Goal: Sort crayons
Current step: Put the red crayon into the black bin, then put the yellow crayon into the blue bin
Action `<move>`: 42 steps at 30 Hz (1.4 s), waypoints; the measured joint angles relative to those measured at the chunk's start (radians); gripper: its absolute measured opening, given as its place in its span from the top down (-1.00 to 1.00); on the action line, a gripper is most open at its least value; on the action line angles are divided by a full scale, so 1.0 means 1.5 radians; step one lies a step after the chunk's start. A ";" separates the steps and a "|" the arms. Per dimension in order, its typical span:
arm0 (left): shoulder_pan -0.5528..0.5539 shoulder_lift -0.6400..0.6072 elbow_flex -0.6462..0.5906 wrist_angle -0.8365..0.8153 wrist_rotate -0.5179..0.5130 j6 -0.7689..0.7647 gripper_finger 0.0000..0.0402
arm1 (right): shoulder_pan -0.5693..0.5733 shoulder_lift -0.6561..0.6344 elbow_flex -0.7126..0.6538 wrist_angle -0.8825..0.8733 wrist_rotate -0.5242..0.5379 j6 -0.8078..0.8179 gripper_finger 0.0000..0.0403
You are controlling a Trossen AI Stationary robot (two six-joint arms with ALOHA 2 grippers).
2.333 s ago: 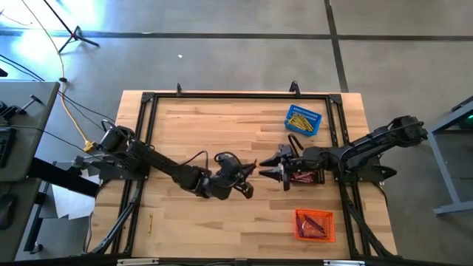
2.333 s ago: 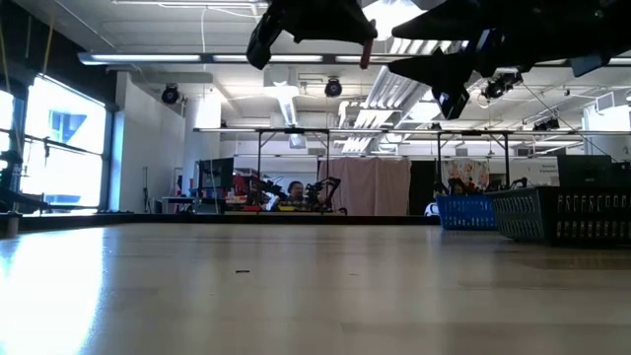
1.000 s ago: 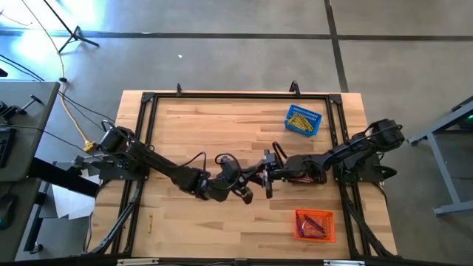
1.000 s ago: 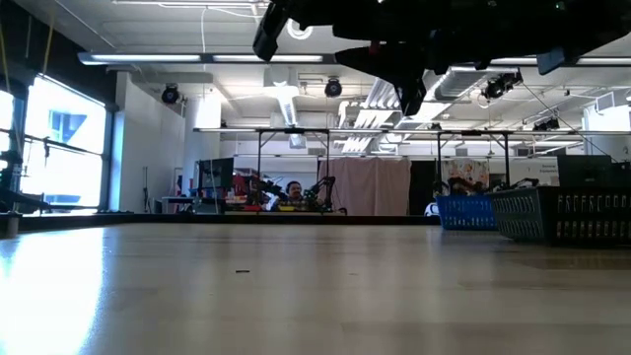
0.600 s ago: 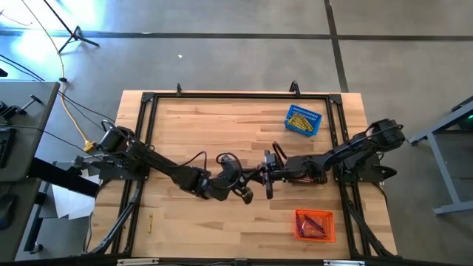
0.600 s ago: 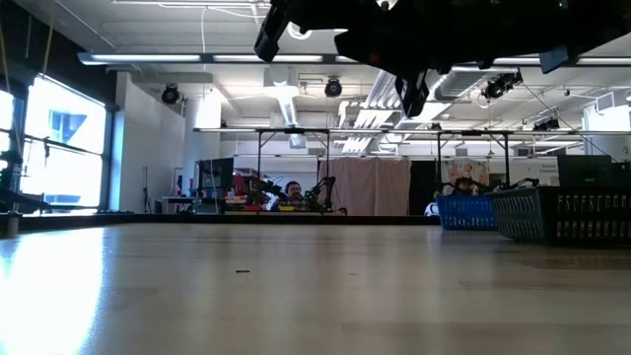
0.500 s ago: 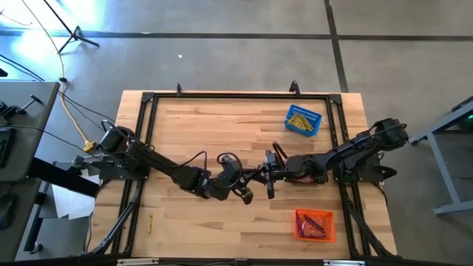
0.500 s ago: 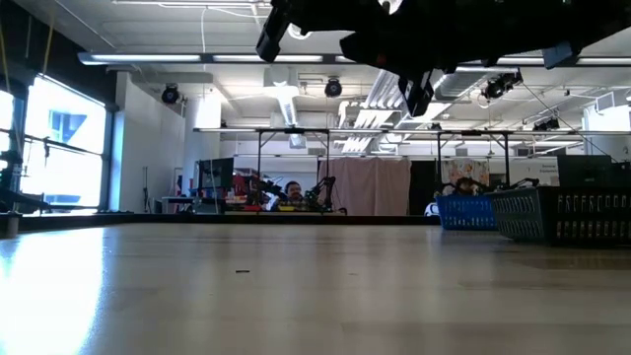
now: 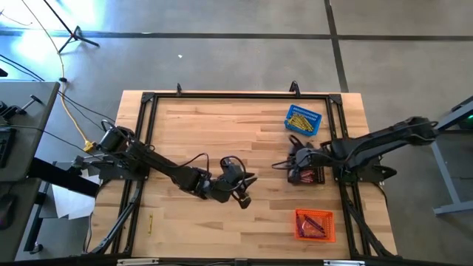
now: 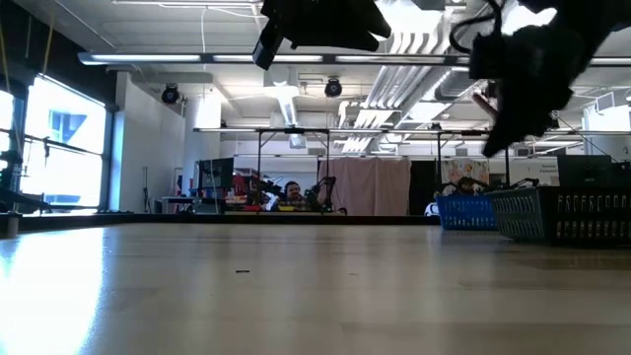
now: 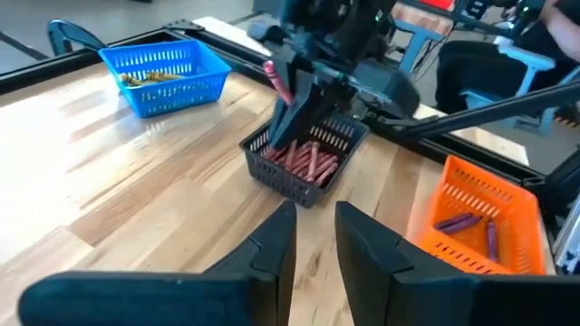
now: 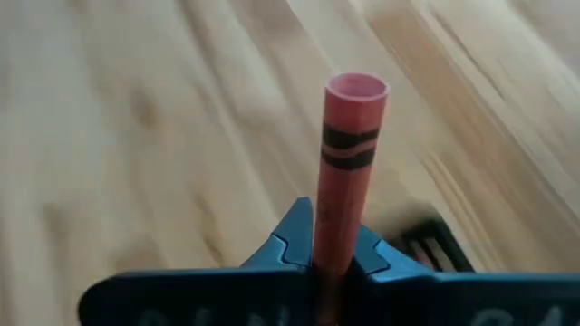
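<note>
My right gripper [image 9: 283,164] is shut on a red crayon [image 12: 349,154] above the near-left corner of the black basket [image 9: 309,176], which holds several red crayons. It also shows in the left wrist view [image 11: 285,127], with the crayon [image 11: 269,72] sticking out of it. My left gripper [image 9: 250,189] hangs over the table's middle, its fingers [image 11: 272,249] a little apart and empty. The blue basket [image 9: 304,120] holds yellow crayons and the orange basket [image 9: 315,224] holds purple ones. My right gripper pinches the red crayon's lower part [image 12: 326,246] between its two fingers. The crayon's flat end [image 12: 356,89] sticks out free. The fingers slant down from the table's right side. The crayon is lifted clear, above the black basket's edge.
A black metal frame [image 9: 148,100] runs round the table's edges. One yellow crayon [image 9: 150,222] lies on the table at the near left. In the low view the black basket [image 10: 567,217] and the blue basket [image 10: 463,212] stand at the right.
My right gripper has drawn back from my left gripper toward the table's right edge, carrying the red crayon to above the black basket. My left gripper has stayed over the table's middle and no longer meets the other gripper.
</note>
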 joint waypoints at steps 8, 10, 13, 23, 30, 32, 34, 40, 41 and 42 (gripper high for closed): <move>0.020 0.000 0.000 -0.030 0.000 -0.013 0.66 | 0.014 0.014 -0.001 -0.271 0.019 0.099 0.99; 0.022 0.000 0.000 -0.033 0.001 -0.013 0.67 | 0.015 0.019 -0.001 -0.281 0.018 0.099 0.97; 0.022 0.000 0.000 -0.043 0.018 -0.019 0.66 | 0.015 0.021 -0.001 -0.274 0.007 0.094 0.86; 0.022 0.000 0.000 -0.165 0.141 -0.133 0.65 | 0.015 0.021 0.005 -0.247 -0.097 0.065 0.47; -0.012 -0.007 0.000 -0.461 0.370 -0.387 0.65 | 0.015 0.020 0.046 -0.214 -0.141 0.012 0.45; -0.041 -0.009 -0.001 -0.539 0.440 -0.468 0.65 | 0.015 0.020 0.053 -0.168 -0.140 -0.013 0.45; -0.080 -0.010 0.000 -0.605 0.508 -0.554 0.65 | 0.015 0.020 0.056 -0.117 -0.140 -0.036 0.44; -0.256 -0.010 0.000 -0.687 0.583 -0.905 0.65 | 0.015 0.020 0.056 -0.020 -0.141 -0.100 0.44; -0.287 -0.010 0.000 -0.686 0.583 -0.974 0.65 | 0.015 0.020 0.056 -0.012 -0.141 -0.111 0.44; -0.318 -0.010 0.000 -0.686 0.583 -1.044 0.65 | 0.015 0.020 0.056 -0.005 -0.140 -0.123 0.44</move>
